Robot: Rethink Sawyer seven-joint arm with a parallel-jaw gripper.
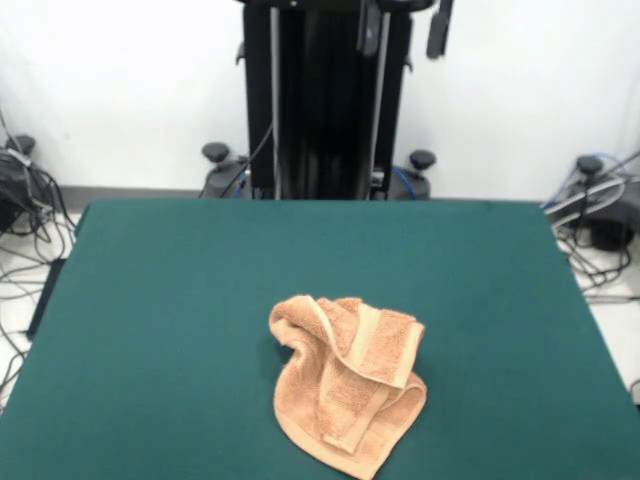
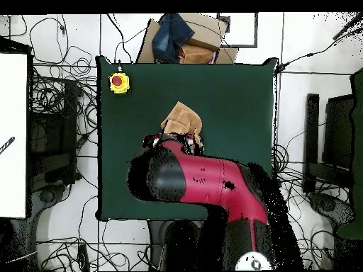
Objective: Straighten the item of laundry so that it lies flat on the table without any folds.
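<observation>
The item of laundry (image 1: 345,385), a peach-orange towel, lies crumpled on the green table (image 1: 180,300) near its front edge, with several folds and one banded edge turned over on top. From above, the towel (image 2: 183,119) shows partly, just beyond the end of my red arm (image 2: 205,180) on the table (image 2: 234,99). My gripper (image 1: 404,25) hangs high above the middle of the table. Its two dark fingertips (image 1: 438,30) stand apart, open, with nothing between them, well clear of the towel.
A yellow box with a red button (image 2: 119,82) sits at one table corner. A cardboard box with dark cloth (image 2: 186,37) stands just past the table's edge. Cables (image 1: 25,215) cover the floor on both sides. The black pedestal (image 1: 325,100) rises behind the table.
</observation>
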